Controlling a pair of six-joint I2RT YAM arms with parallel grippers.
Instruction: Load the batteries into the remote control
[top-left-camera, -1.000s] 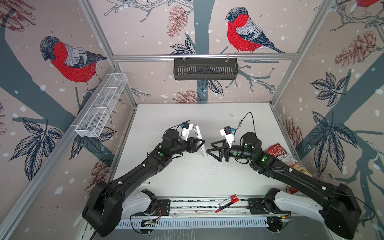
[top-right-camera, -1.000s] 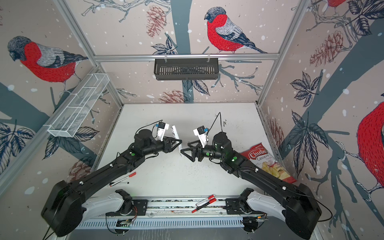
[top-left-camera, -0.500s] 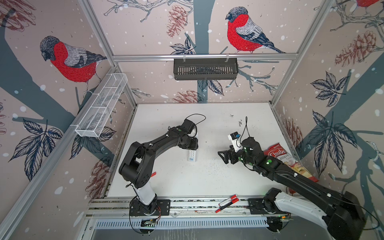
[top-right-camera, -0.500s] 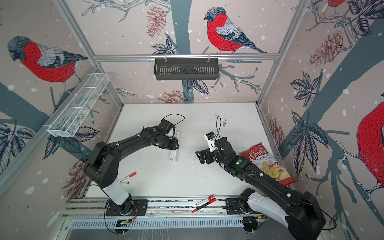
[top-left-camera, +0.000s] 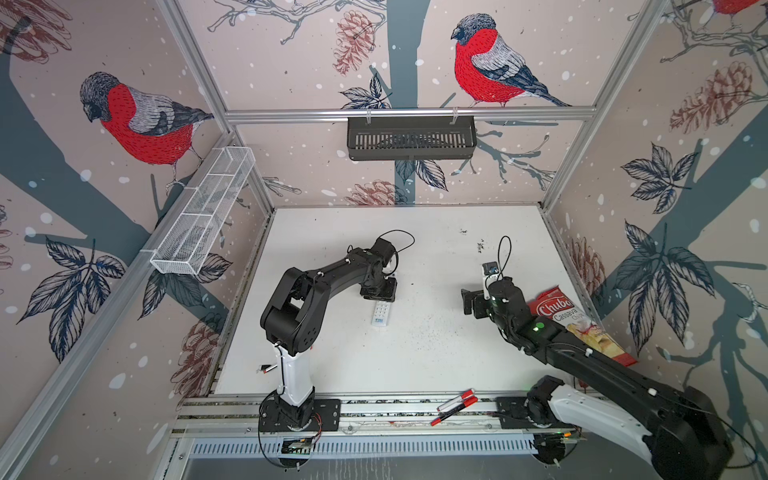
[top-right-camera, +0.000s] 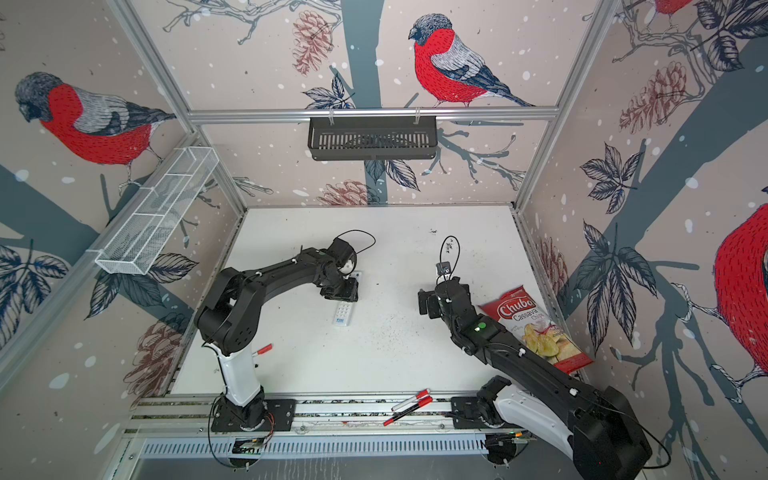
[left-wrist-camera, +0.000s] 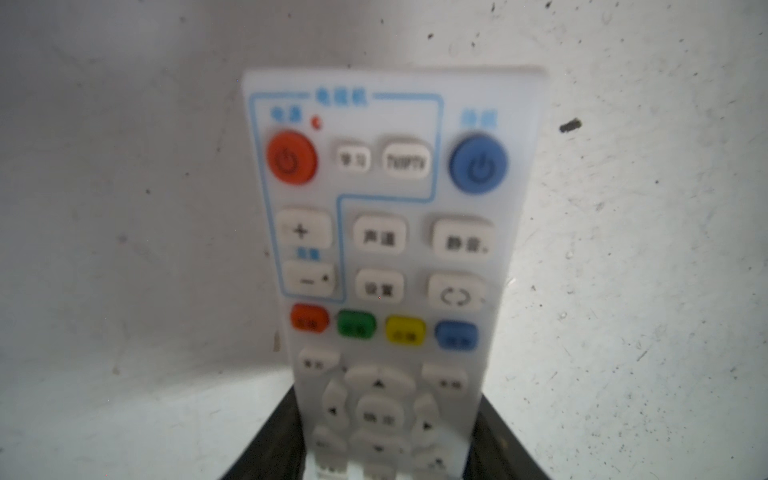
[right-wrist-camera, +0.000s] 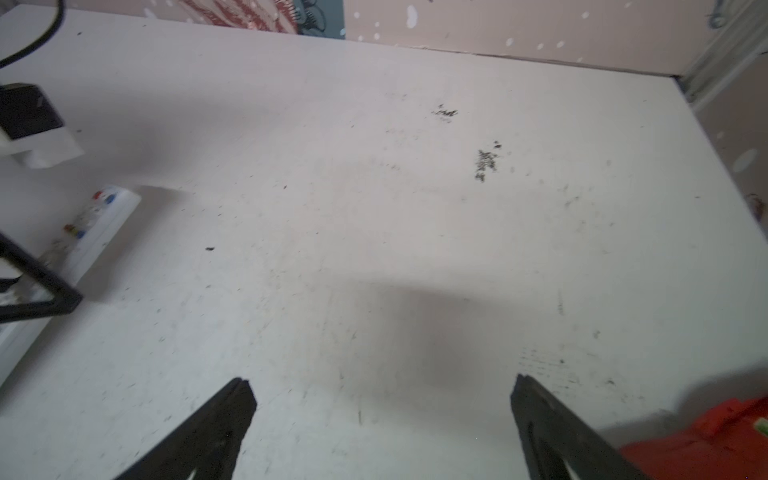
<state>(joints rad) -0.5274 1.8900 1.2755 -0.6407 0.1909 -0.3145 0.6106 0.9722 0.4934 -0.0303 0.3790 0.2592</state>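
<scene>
The remote control lies flat on the white table left of centre, buttons up. My left gripper points down over its middle. In the left wrist view the remote control runs between my two dark fingers, which sit against both long edges, so the left gripper is shut on it. My right gripper hovers to the right, well apart from the remote. Its jaws stand wide open over bare table. From the right wrist the remote control shows at the side. The batteries are out of view.
A red chips bag lies by the right wall, under my right arm. Red-and-white marker pens rest on the front rail, and another pen lies near my left arm's base. A black basket and a white wire basket hang on the walls.
A second ago both grippers met at the remote in mid-air. The left arm has since folded and brought it down flat on the table. The right gripper let go, opened wide and drew back rightward.
</scene>
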